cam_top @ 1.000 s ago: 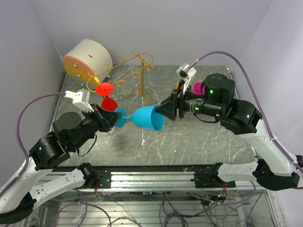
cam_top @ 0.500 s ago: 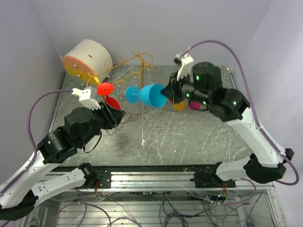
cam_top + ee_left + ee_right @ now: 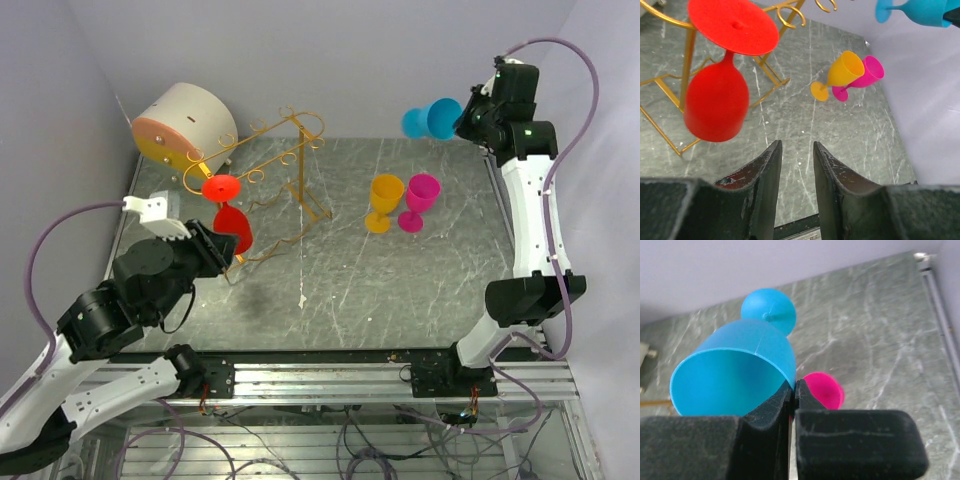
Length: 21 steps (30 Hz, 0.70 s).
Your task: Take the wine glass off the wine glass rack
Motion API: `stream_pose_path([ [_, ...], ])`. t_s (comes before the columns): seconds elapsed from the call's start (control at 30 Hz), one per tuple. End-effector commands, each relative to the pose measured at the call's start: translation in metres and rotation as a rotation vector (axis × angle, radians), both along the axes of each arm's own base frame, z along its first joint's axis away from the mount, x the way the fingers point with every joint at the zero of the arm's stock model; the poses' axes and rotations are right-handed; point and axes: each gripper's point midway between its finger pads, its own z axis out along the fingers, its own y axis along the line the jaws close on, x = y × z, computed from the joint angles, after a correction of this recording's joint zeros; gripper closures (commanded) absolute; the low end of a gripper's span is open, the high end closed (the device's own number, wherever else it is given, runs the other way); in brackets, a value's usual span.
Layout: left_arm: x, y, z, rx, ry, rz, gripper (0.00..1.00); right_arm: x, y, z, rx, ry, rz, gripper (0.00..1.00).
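Note:
A blue wine glass [image 3: 430, 119] hangs in the air at the back right, lying on its side, with my right gripper [image 3: 461, 119] shut on its rim. In the right wrist view the jaws pinch the blue bowl's [image 3: 735, 367] edge at my right gripper [image 3: 794, 389]. The gold wine glass rack [image 3: 300, 165] stands back left with a red wine glass [image 3: 232, 229] hanging bowl-down from its rail. My left gripper [image 3: 226, 251] sits just in front of the rack, open and empty. From its wrist the red glass [image 3: 716, 106] hangs up left of my left gripper [image 3: 796, 150].
An orange glass [image 3: 384, 200] and a pink glass [image 3: 420, 199] stand upright together on the grey stone table [image 3: 330, 290], right of the rack. A cream drum with an orange face [image 3: 185, 124] lies behind the rack in the back left corner.
My left gripper let go of the blue glass's stem and drew back. My right gripper shut on the rim and carried the glass away to the back right.

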Motion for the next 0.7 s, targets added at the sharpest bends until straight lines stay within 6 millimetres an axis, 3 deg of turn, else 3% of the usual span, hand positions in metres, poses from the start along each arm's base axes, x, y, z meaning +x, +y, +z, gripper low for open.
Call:
stream_pose_path([
  [0.0,-0.001,0.023,0.000,0.055,-0.062,0.053,0.59,0.007,-0.053,0.007,-0.065,0.000,-0.201,1.00],
  [0.13,-0.001,0.039,-0.011,0.095,-0.086,0.099,0.59,0.012,-0.098,-0.043,-0.051,0.127,-0.289,1.00],
  [0.2,-0.001,0.047,-0.018,0.110,-0.091,0.132,0.59,0.007,-0.105,-0.070,-0.030,0.182,-0.302,1.00],
  [0.37,-0.003,0.062,-0.034,0.132,-0.092,0.178,0.59,-0.008,-0.127,-0.109,-0.014,0.249,-0.360,1.00],
  [0.53,-0.006,0.071,-0.041,0.129,-0.097,0.203,0.60,-0.024,-0.133,-0.149,-0.025,0.368,-0.355,1.00],
  [0.67,-0.008,0.077,-0.039,0.114,-0.101,0.220,0.60,-0.035,-0.134,-0.161,-0.038,0.399,-0.358,1.00],
])
